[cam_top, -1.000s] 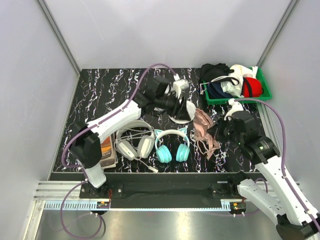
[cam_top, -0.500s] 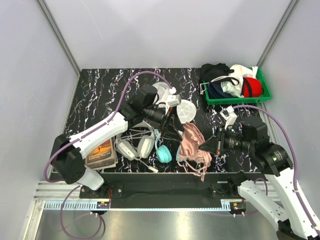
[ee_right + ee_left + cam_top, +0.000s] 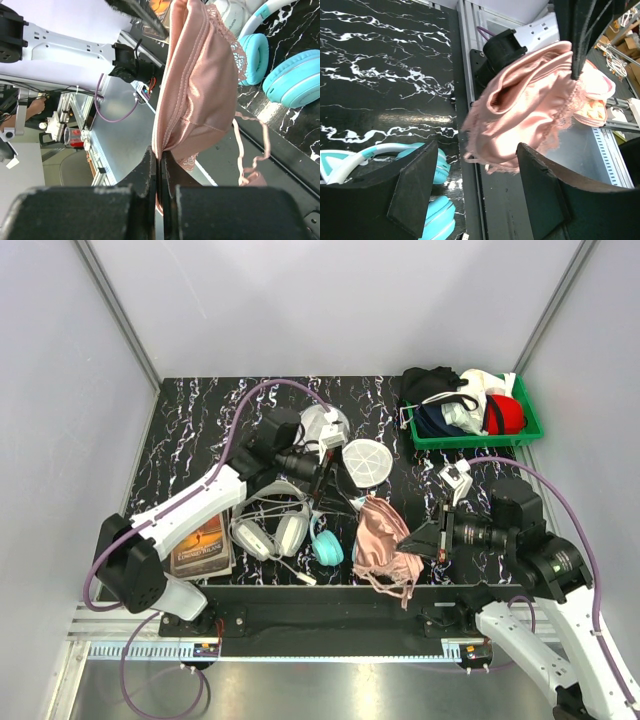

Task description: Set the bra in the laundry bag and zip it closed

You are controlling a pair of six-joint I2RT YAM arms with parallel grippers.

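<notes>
Overhead, the right jaws hold the bra above the desk's near edge, likely ready for bagging; the bag lies just beside the left jaws. From the left wrist, those jaws gape empty, the bra hanging ahead between them, untouched. From the right wrist, the jaws are pinched shut on its edge, cloth draping ahead.

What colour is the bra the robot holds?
The bra is pale pink with lacy edges, clearest in the right wrist view.
</notes>
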